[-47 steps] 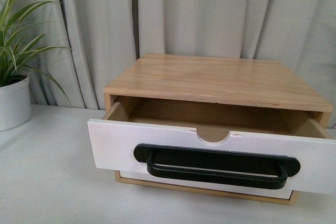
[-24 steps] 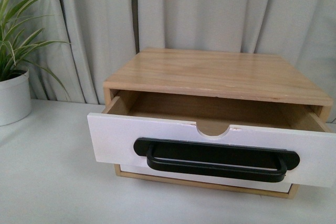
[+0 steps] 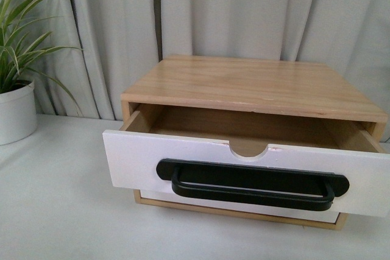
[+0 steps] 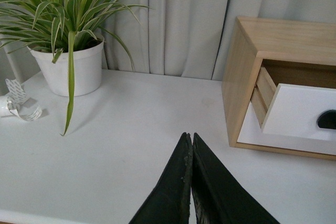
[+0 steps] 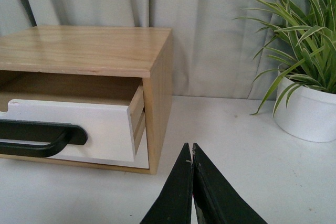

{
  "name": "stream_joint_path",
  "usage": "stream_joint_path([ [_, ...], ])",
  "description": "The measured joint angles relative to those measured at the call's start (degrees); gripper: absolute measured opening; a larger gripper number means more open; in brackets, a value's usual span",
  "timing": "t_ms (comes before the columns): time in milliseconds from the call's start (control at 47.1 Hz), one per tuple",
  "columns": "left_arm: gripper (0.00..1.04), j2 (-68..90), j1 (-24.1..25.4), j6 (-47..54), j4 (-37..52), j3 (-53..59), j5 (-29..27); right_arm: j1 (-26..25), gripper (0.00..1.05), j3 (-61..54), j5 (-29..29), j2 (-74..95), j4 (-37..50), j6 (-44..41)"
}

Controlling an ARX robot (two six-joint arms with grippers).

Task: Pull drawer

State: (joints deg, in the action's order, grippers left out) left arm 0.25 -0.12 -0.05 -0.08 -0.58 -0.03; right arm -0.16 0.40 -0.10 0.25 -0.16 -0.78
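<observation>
The drawer [image 3: 152, 162] has a white front, a wide black bar handle [image 3: 253, 184] and a semicircular notch in its top edge. It stands pulled partway out of a wooden cabinet [image 3: 256, 83], its inside bare. A plain white front [image 3: 231, 208] sits below it. Neither arm appears in the front view. In the left wrist view my left gripper [image 4: 189, 136] is shut, empty, over the table left of the cabinet [image 4: 241, 72]. The right wrist view has my right gripper [image 5: 190, 146] shut on nothing, off the cabinet's right corner [image 5: 157, 103], apart from the handle [image 5: 42, 137].
A potted plant in a white pot [image 3: 15, 114] stands at the table's left; another white pot [image 5: 307, 111] with a plant stands to the right. A small white roll with a curled strip lies beside the left pot. Grey curtains [image 3: 244, 10] hang behind.
The view has shifted slightly; the cabinet sits a little higher in frame than a second ago. The drawer is pulled out about as far as before.
</observation>
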Motion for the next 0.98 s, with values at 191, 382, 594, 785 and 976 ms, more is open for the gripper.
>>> stream_joint_path([
  [191,0.42,0.0,0.0,-0.1,0.0,0.0,0.0,0.0,0.38,0.0,0.0,0.0,0.0,0.0],
  [382,0.77,0.0,0.0,-0.1,0.0,0.0,0.0,0.0,0.73,0.0,0.0,0.0,0.0,0.0],
  [594,0.99,0.0,0.0,-0.1,0.0,0.0,0.0,0.0,0.95,0.0,0.0,0.0,0.0,0.2],
  [785,0.99,0.0,0.0,0.0,0.0,0.0,0.0,0.0,0.96,0.0,0.0,0.0,0.0,0.2],
  [976,0.99,0.0,0.0,0.0,0.0,0.0,0.0,0.0,0.96,0.0,0.0,0.0,0.0,0.2],
])
